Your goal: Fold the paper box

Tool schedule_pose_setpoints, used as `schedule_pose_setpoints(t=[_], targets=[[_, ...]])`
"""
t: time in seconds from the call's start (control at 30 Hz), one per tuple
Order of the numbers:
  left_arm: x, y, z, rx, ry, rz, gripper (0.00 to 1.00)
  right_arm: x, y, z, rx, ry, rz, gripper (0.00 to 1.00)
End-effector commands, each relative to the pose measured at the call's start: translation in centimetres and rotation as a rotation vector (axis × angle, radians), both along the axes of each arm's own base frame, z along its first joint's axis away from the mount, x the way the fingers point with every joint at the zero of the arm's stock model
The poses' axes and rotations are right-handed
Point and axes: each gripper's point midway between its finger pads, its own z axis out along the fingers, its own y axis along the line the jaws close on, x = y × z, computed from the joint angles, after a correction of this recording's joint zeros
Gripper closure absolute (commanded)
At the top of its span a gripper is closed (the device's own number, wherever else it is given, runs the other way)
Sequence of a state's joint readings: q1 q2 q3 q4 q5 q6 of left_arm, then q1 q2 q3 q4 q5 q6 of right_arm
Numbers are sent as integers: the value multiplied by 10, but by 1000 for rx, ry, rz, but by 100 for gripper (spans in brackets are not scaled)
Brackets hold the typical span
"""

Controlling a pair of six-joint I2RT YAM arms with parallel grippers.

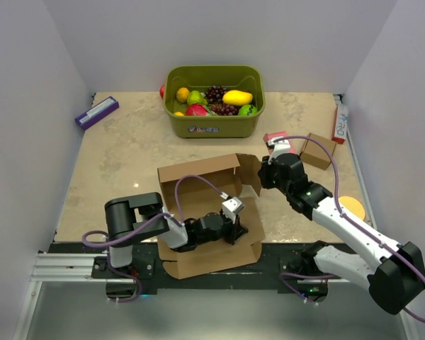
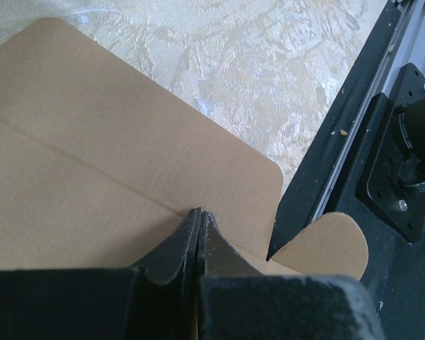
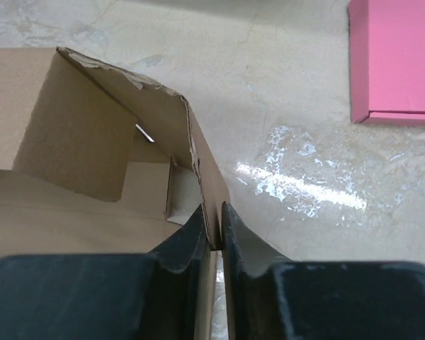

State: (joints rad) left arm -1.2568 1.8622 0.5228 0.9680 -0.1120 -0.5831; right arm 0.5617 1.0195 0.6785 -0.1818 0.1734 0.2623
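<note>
The paper box [image 1: 198, 185] lies open at the table's near middle, with its back wall and right flap raised. My left gripper [image 1: 238, 232] lies low over the box's floor. In the left wrist view the gripper [image 2: 200, 214] is shut, its tips resting on a crease of the flat panel [image 2: 92, 142]. My right gripper [image 1: 265, 174] is at the box's right rear corner. In the right wrist view it [image 3: 214, 228] is shut on the upright torn-edged flap [image 3: 163, 113].
A green basket [image 1: 214, 126] of fruit stands at the back. A pink block [image 1: 275, 137] [image 3: 397, 60] and a small brown box [image 1: 316, 151] lie right of the right gripper. A purple box [image 1: 97, 112] is back left, an orange disc [image 1: 354, 207] at right.
</note>
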Motion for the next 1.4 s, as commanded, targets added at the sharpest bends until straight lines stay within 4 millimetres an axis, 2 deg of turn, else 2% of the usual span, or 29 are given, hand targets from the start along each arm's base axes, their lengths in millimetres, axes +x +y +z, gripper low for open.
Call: schedule_pose_setpoints(t=[0.0,0.17,0.33,0.5,0.8,0.97,1.07,1.2,1.23,1.3,1.33,1.37], targets=[[10,28,-35,74,54,72,100,-3,14,13,62,-20,65,89],[11,28,-43,75,94,52,100,-18,29,-1,99,59,94,97],[16,30,-54,79,147,50,100,-33,45,-4,60,65,79,98],[18,34,-60,69,176,47,100,-38,50,-10,56,96,51,100],[15,28,-68,80,197,15,100,-41,78,11,163,61,78,96],[15,27,-68,84,200,14,100,-44,93,5,133,73,93,95],[17,23,-62,79,179,-1,100,-42,89,-2,126,93,18,100],[20,11,-39,66,133,-34,100,-37,71,-6,136,91,-118,100],[22,11,-34,76,110,-38,93,-36,65,-7,128,85,-153,100],[26,12,-18,85,83,-31,86,-35,60,-5,131,79,-184,100],[28,11,-10,81,65,-33,79,-35,58,-4,131,81,-197,100],[29,11,4,72,50,-30,77,-35,57,-4,130,82,-200,100]])
